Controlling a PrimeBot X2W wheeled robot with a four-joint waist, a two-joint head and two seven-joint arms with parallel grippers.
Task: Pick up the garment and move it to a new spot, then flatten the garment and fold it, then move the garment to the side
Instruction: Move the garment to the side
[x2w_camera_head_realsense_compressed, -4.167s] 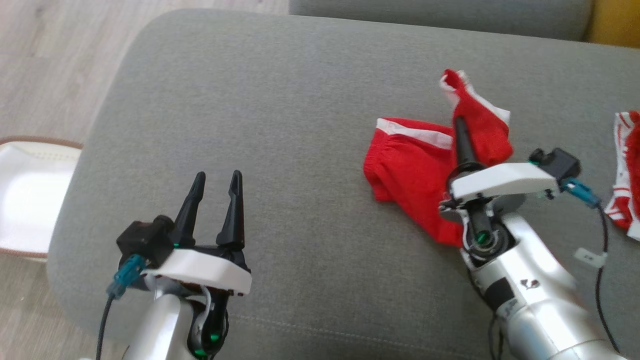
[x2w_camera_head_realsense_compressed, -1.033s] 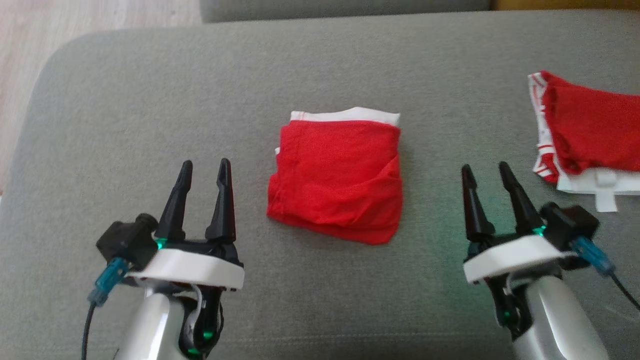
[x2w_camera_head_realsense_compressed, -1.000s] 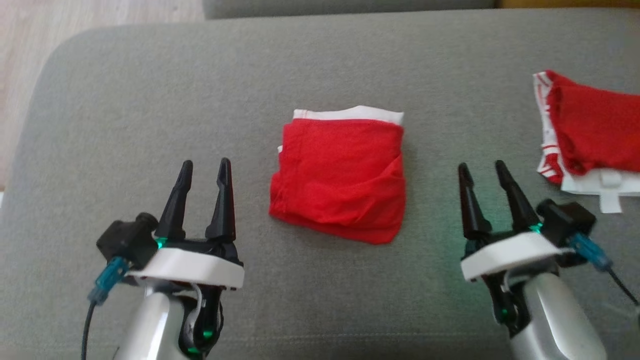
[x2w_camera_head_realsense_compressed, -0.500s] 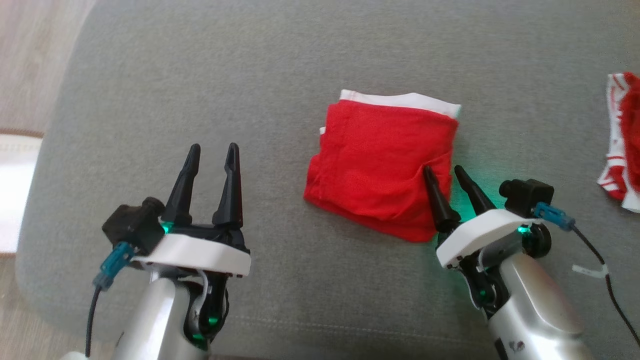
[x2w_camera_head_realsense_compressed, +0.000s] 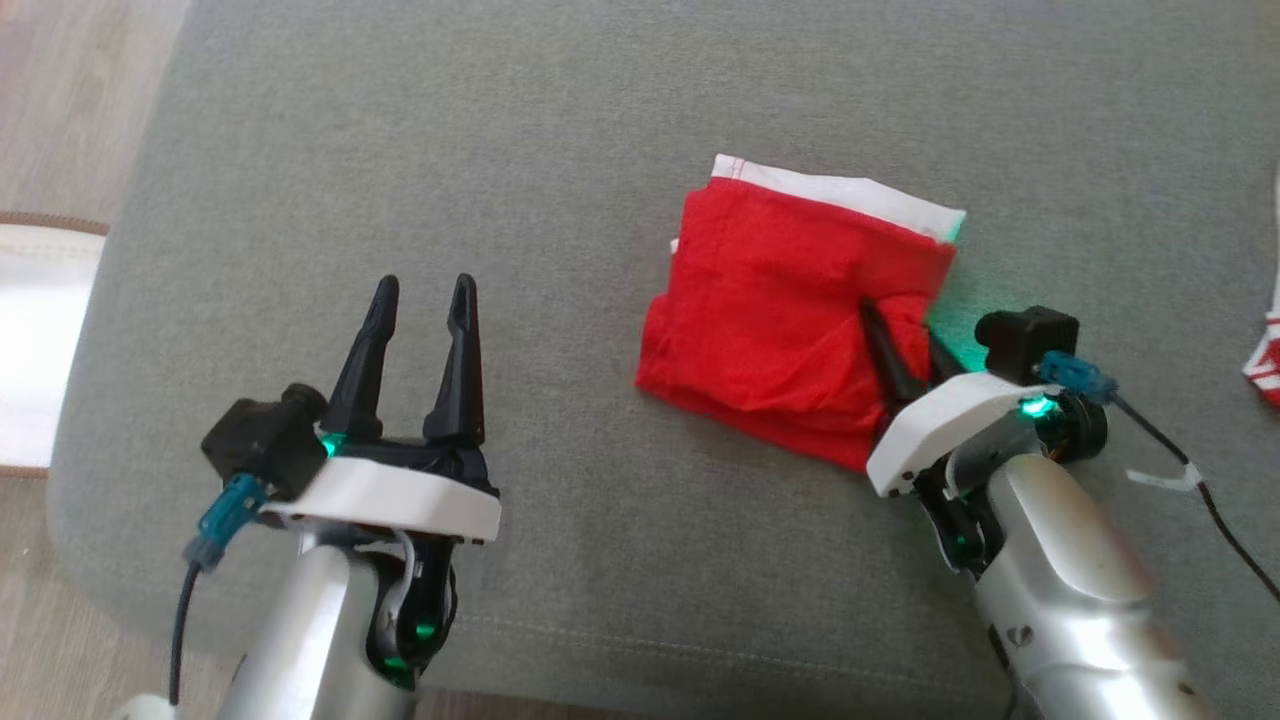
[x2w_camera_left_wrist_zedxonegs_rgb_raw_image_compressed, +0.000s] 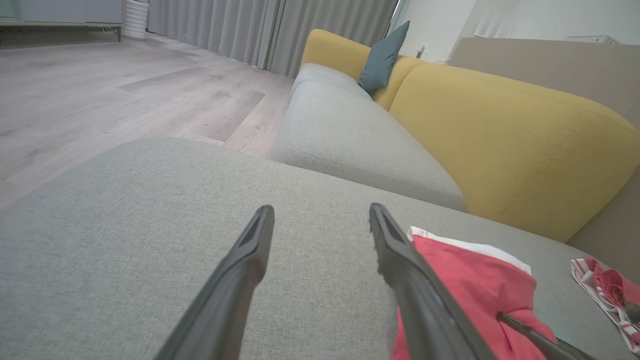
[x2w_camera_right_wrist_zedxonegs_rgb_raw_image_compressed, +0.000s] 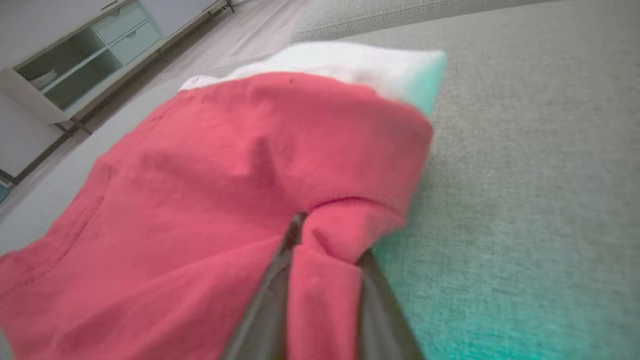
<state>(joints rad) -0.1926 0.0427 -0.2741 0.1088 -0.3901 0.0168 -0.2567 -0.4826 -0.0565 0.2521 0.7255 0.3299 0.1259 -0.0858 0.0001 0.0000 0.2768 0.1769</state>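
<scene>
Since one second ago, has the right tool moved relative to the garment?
Yes: the right tool shifted slightly while closing on the garment.

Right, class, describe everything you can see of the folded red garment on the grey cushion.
The garment is soft red cloth with a white waistband showing along its far edge. It lies folded into a rough, slightly wrinkled rectangle on the grey cushion. The right gripper pinches a raised fold near its right edge, with cloth bunched between the two fingers. Nothing else touches it.
</scene>
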